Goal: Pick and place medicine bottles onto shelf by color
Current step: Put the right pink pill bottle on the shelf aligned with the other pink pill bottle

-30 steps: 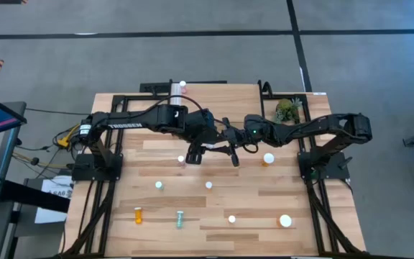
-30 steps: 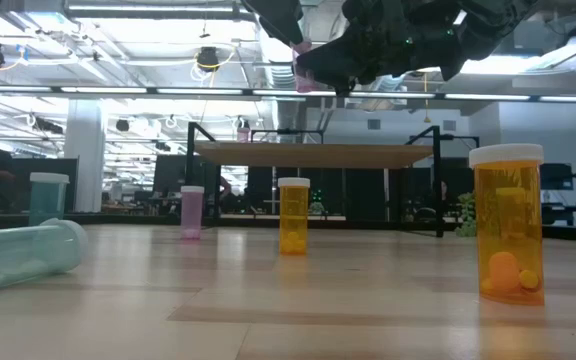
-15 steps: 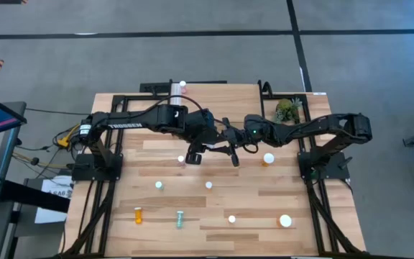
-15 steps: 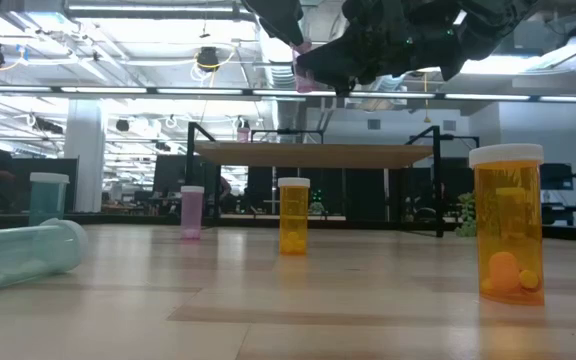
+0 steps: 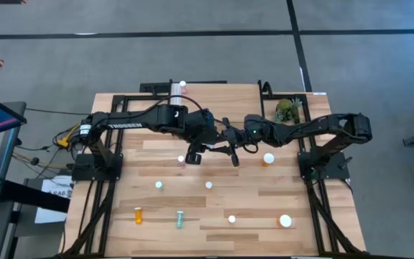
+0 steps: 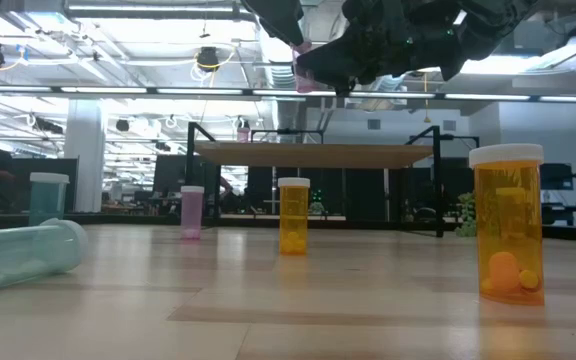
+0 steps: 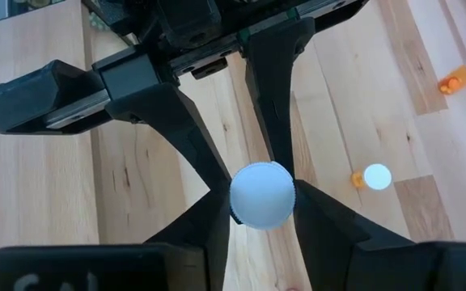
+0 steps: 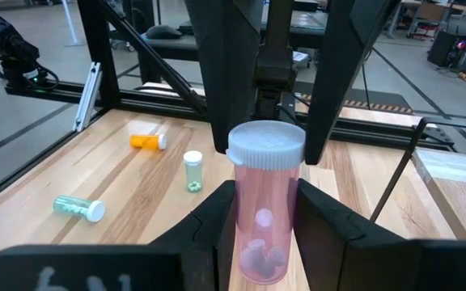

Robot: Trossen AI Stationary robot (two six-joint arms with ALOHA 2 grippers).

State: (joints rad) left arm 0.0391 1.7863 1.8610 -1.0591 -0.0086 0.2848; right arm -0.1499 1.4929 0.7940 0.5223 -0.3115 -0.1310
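In the low view both arms are cut off by the top edge, hiding most of the pink bottle (image 6: 303,78) at twelve o'clock, and the lying teal bottle (image 6: 18,255) runs off at nine o'clock.

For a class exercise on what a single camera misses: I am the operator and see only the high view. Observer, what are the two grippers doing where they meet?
Observer: Both are on one pink bottle, held up in the air.
Operator: Who grips which part?
Observer: The right gripper clamps the body. The left gripper pinches the white cap.
Operator: Is the bottle empty?
Observer: No, a few pale pills lie at its bottom.
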